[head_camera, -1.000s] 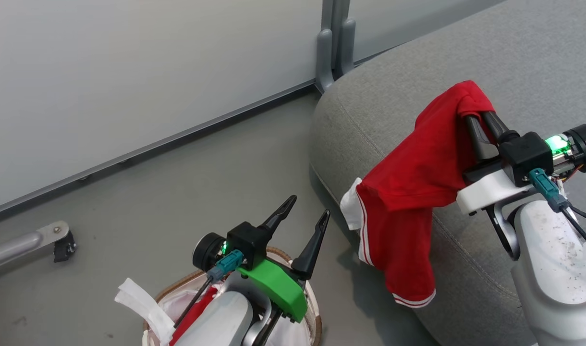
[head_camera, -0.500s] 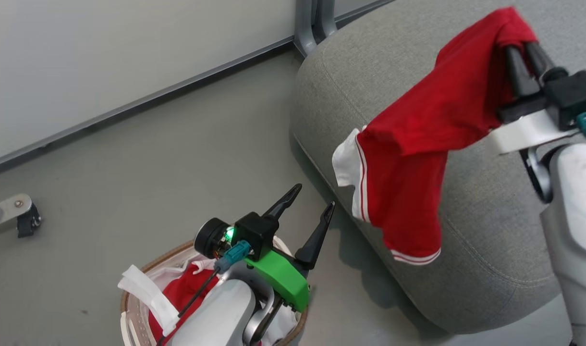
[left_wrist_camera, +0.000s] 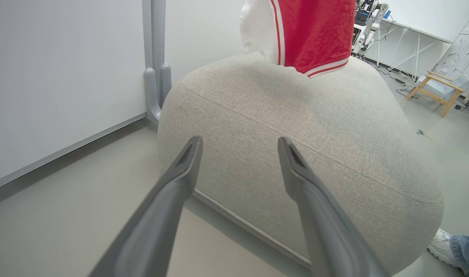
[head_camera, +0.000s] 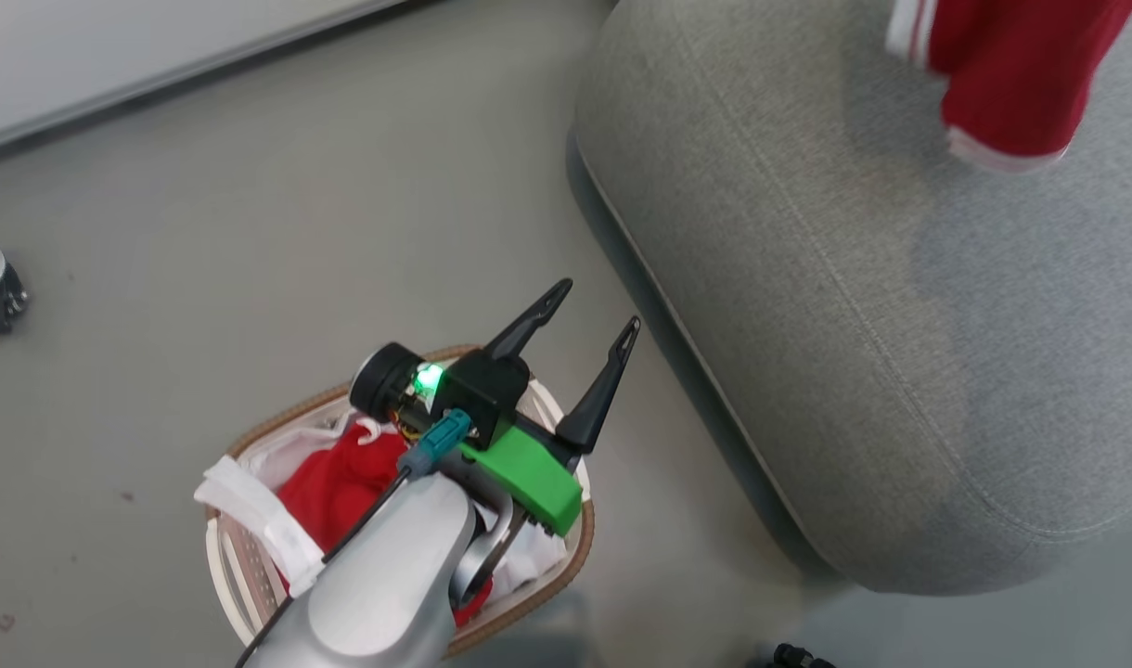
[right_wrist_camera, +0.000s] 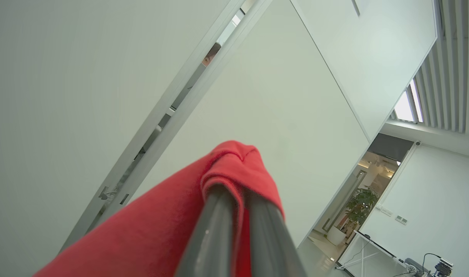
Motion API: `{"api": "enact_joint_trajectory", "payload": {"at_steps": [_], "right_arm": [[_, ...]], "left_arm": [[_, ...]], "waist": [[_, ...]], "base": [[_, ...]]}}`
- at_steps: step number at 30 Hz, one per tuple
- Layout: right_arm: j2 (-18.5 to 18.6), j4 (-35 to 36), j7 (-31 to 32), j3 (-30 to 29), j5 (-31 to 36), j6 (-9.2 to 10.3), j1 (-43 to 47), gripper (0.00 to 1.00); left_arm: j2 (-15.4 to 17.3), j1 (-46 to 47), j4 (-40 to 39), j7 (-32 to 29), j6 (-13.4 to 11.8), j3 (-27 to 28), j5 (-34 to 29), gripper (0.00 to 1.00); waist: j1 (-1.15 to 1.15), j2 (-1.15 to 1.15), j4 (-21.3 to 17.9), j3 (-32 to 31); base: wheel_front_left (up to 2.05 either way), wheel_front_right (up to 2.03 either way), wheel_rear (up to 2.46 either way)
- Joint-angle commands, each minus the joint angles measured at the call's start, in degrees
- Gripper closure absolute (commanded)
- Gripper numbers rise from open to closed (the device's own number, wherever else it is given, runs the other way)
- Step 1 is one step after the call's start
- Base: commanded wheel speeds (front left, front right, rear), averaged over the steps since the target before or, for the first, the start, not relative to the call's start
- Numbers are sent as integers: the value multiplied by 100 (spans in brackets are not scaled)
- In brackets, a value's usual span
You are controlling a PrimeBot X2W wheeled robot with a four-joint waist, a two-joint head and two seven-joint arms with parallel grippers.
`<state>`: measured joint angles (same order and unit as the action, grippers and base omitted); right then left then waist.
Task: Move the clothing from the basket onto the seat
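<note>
- My right gripper (right_wrist_camera: 238, 192) clamps a limp red garment (head_camera: 1011, 65) above the seat (head_camera: 854, 325), upper right.
- My left gripper (head_camera: 597, 306) gapes over the basket (head_camera: 283, 416), lower left.
- Likely soft, light cloth: pinch a bunched fold.

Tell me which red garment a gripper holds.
The white-trimmed red garment hanging above the grey fabric seat, pinched by the right gripper; the other red garment lies in the cream brown-rimmed basket.

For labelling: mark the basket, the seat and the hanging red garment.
basket (head_camera: 292, 413), head view, brown woven rim.
seat (head_camera: 807, 325), head view, grey top fabric.
red garment (left_wrist_camera: 315, 34), left wrist view, red panel above hem.
</note>
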<state>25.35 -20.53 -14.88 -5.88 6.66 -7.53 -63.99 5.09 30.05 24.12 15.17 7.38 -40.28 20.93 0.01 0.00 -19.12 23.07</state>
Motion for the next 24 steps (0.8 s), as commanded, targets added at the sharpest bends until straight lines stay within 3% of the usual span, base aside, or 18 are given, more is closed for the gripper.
{"api": "enact_joint_trajectory", "payload": {"at_steps": [1, 7, 12, 24], "right_arm": [[89, -184, 21, -19, 76, 8, -194, 100], [337, -1250, 5, 245, 453, 8, -731, 100], [17, -1994, -29, -155, 603, 8, -862, 100], [-799, -2148, -31, -1099, 754, 8, 248, 100]], "left_arm": [[50, 165, -58, -3, 17, 20, -64, 0], [61, 462, -172, -3, 17, 104, -254, 0], [124, 674, -235, -3, -40, 239, -482, 0], [192, 739, -411, -3, -114, 437, -737, 0]], "waist": [[-1, 0, 203, 484], [-1, 0, 370, 1104], [-1, 0, 441, 1632], [-1, 0, 401, 2104]], "base": [[0, 0, 0], [0, 0, 0], [0, 0, 0], [0, 0, 0]]}}
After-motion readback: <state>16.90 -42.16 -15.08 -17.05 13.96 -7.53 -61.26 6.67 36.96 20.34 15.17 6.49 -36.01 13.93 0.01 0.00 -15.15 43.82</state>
